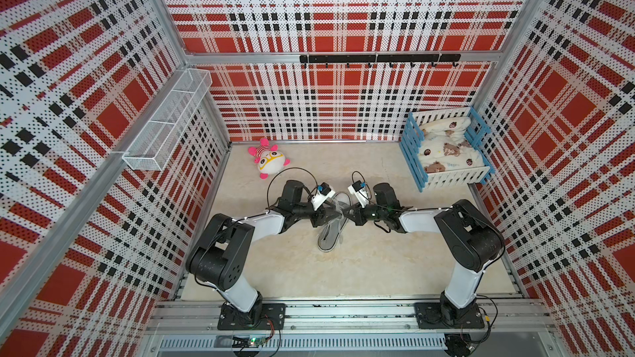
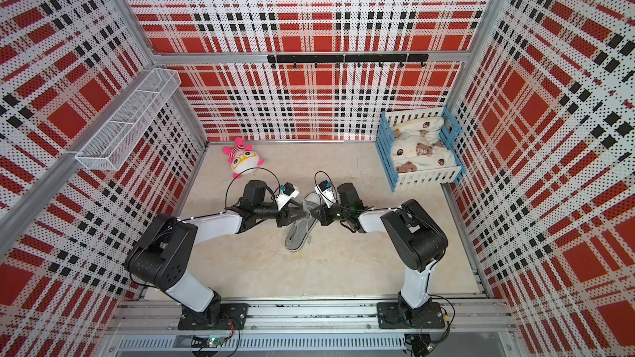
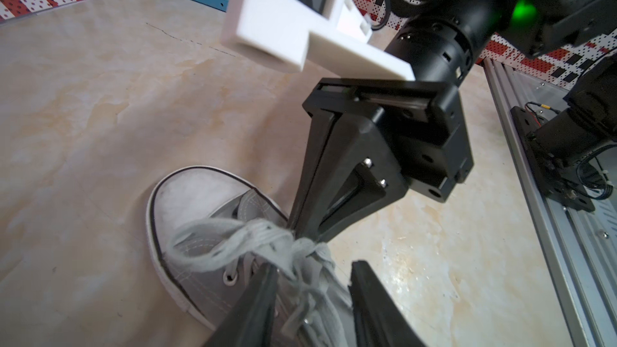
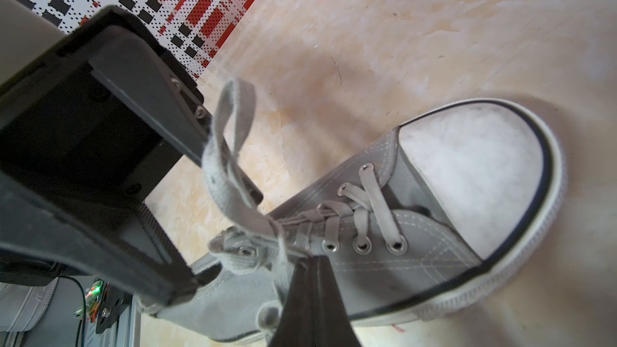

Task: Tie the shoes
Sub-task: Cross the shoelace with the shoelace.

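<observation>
Shoe sits mid table btwn both grippers, long axis running away from the robot w/ toe far, laces bunched at both tips: right gripper pressed together pinching a lace, left gripper spread w/ loose laces btwn its jaws, both equally near

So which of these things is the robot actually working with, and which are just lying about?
In the job: grey sneaker, its laces, left gripper, right gripper.
Lying about: plush toy, blue crate, bear blanket, wire basket, hook rail.
</observation>
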Robot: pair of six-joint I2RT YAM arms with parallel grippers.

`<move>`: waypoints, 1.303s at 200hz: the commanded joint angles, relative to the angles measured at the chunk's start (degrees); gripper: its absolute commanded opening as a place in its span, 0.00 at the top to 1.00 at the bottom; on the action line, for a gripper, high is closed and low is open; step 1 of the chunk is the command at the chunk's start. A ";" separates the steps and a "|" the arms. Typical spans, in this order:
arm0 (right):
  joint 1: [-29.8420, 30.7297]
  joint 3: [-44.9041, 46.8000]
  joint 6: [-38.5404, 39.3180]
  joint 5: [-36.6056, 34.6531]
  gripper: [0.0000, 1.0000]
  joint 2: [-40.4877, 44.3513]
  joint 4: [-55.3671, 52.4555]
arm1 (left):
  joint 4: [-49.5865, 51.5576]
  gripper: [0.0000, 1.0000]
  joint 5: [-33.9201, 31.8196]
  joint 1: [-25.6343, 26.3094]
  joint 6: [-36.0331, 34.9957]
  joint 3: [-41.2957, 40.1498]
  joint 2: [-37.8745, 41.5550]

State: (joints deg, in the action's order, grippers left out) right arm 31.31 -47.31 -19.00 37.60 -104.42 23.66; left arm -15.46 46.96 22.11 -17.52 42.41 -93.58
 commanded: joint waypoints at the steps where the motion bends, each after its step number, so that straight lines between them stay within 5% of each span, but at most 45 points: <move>1: 0.51 -1.00 0.81 -0.35 1.00 1.41 -0.25 | -2.75 0.56 -1.33 -0.05 1.90 0.07 0.91; 108: 1.03 -1.89 0.81 -0.66 1.00 1.06 0.00 | -4.14 0.49 -2.26 0.89 9.81 7.32 -7.16; 139: 1.03 -1.87 0.72 -0.95 1.00 1.23 0.07 | -4.06 0.59 -2.96 1.14 11.16 8.81 -8.93; 205: 1.05 0.01 0.90 -3.52 1.00 2.83 -0.13 | -4.58 1.00 -5.93 0.27 12.50 8.25 -7.79; 260: 2.43 0.63 -0.37 -11.71 1.00 4.78 -5.16 | -7.26 1.00 -7.27 -2.46 16.02 3.71 -3.47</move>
State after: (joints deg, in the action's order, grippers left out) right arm 32.34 -47.29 -19.11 30.61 -101.49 21.52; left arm -20.21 40.45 21.04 -3.60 47.88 -99.85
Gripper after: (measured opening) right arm 0.062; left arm 0.034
